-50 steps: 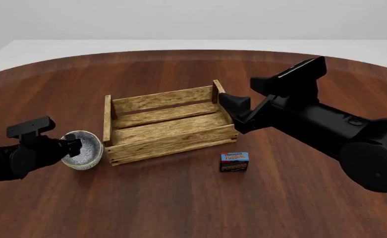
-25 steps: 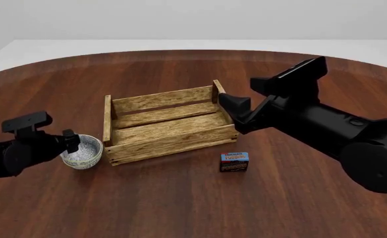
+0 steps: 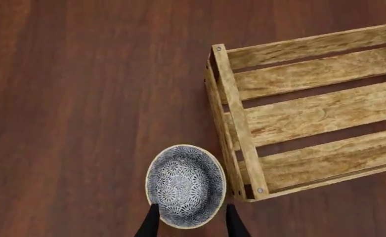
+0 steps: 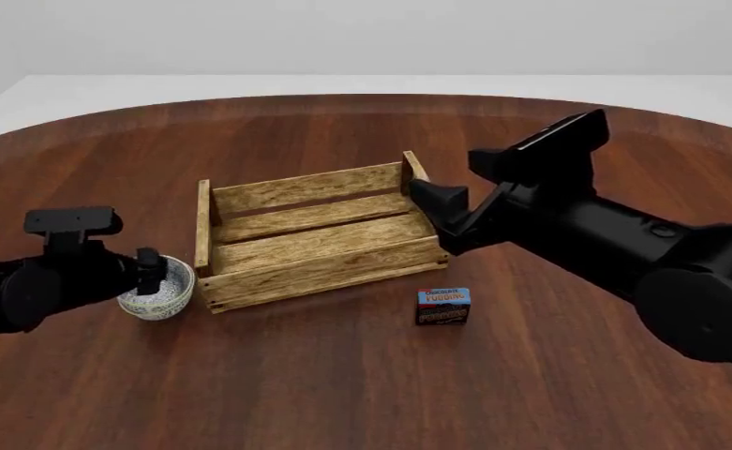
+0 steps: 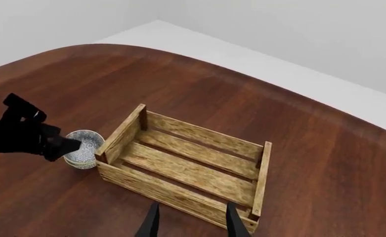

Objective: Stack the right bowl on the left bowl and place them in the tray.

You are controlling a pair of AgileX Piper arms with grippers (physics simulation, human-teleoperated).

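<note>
One grey patterned bowl (image 4: 163, 292) stands on the table just left of the wooden tray (image 4: 321, 274); I cannot tell whether a second bowl is nested in it. It also shows in the left wrist view (image 3: 185, 182) and the right wrist view (image 5: 84, 146). My left gripper (image 4: 151, 272) is open, its fingers (image 3: 149, 223) astride the bowl's near rim. My right gripper (image 4: 418, 190) is open and empty above the tray's right end (image 5: 257, 173). The tray (image 3: 235, 123) holds nothing.
A small blue-and-brown pudding box (image 4: 443, 307) stands on the table in front of the tray's right corner. The round wooden table's edge (image 4: 340, 98) curves along the back, with a white floor behind it.
My left arm has swung a little right, bringing its gripper closer over the bowl. My right arm has edged slightly left. The bowl and tray have stayed put.
</note>
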